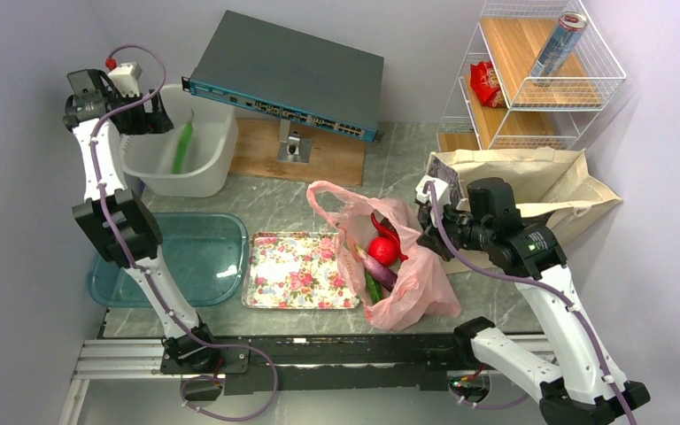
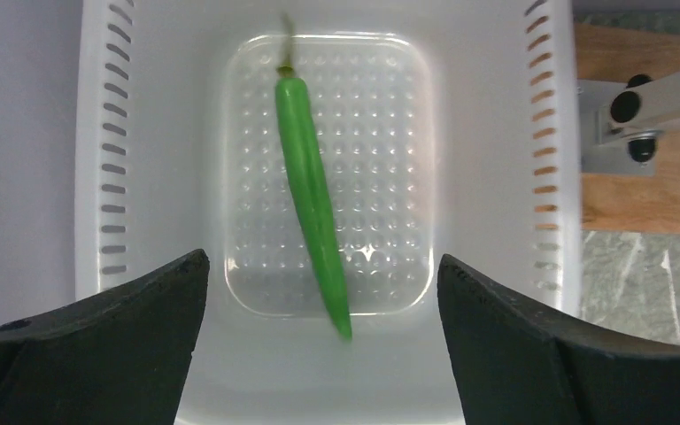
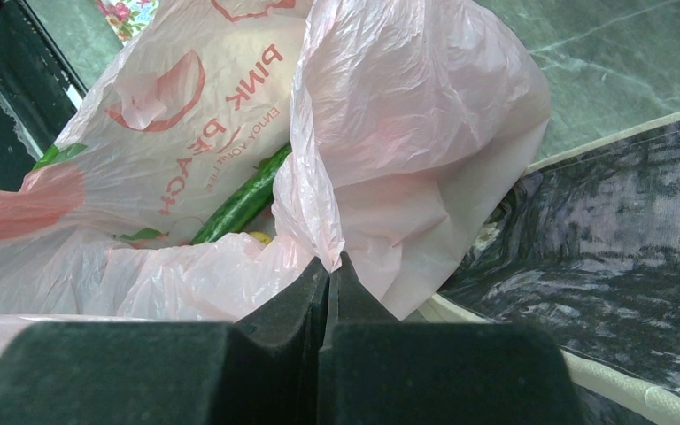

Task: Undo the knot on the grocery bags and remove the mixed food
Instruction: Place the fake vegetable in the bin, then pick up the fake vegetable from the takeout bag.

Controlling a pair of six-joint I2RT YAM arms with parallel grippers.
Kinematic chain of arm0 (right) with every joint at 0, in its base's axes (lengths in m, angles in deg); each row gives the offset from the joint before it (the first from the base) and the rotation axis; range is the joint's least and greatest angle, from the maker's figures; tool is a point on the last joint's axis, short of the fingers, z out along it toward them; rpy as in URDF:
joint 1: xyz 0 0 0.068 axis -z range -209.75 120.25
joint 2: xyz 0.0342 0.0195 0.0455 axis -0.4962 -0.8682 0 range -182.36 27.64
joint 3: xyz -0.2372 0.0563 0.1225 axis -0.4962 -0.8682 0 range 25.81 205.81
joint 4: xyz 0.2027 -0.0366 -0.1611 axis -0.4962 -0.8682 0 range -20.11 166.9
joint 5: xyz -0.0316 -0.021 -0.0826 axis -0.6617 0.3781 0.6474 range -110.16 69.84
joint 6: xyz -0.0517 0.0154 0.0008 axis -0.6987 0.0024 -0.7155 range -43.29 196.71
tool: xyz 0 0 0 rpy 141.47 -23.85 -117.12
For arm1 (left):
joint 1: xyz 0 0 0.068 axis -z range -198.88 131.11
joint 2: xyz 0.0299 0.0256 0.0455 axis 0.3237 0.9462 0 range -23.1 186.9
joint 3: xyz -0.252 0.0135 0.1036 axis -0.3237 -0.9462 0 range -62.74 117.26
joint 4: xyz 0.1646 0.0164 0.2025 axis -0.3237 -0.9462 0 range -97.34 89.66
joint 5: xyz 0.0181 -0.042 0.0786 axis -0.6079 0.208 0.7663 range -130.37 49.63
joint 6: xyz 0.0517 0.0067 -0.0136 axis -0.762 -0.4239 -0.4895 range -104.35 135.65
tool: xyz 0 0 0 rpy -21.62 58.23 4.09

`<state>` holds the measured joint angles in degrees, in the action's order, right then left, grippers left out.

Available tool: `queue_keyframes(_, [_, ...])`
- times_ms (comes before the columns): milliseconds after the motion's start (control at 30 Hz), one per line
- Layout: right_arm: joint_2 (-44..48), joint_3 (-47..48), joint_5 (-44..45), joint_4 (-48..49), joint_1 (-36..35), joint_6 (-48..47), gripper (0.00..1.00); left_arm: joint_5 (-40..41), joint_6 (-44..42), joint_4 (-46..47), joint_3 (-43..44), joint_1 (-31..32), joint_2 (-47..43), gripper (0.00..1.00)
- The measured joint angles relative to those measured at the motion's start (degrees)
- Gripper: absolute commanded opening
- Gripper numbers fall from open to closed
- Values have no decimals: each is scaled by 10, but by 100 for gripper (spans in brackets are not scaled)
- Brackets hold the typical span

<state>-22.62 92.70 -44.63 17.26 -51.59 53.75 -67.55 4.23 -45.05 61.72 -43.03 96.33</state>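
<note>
Upper left, left tool (image 2: 320, 261) released above green pepper (image 2: 305, 177) in white basket (image 1: 217, 173); right tool (image 3: 329, 266) clenches pink bag (image 3: 407, 115).

Top cam overlooks the whole table (image 1: 403, 164). Left wrist cam's close over the white basket (image 1: 202, 177) at 10 o'clock, right wrist cam's nose-up against the pink bag (image 1: 421, 283); top sees both.
</note>
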Motion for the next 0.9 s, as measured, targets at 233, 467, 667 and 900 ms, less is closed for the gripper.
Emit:
queue_keyframes(233, [10, -1, 3, 2, 0, 4, 0, -78, 5, 80, -150, -27, -204, 99])
queue_keyframes(467, [45, -25, 6, 21, 0, 7, 0, -241, -156, 91, -269, 2, -495, 89])
queue_keyframes(667, [67, -42, 7, 30, 0, -3, 0, -247, -378, 7, -434, 327, -625, 63])
queue_keyframes(900, [87, -42, 0, 21, 0, -33, 0, -113, -511, 39, -548, 644, -539, 52])
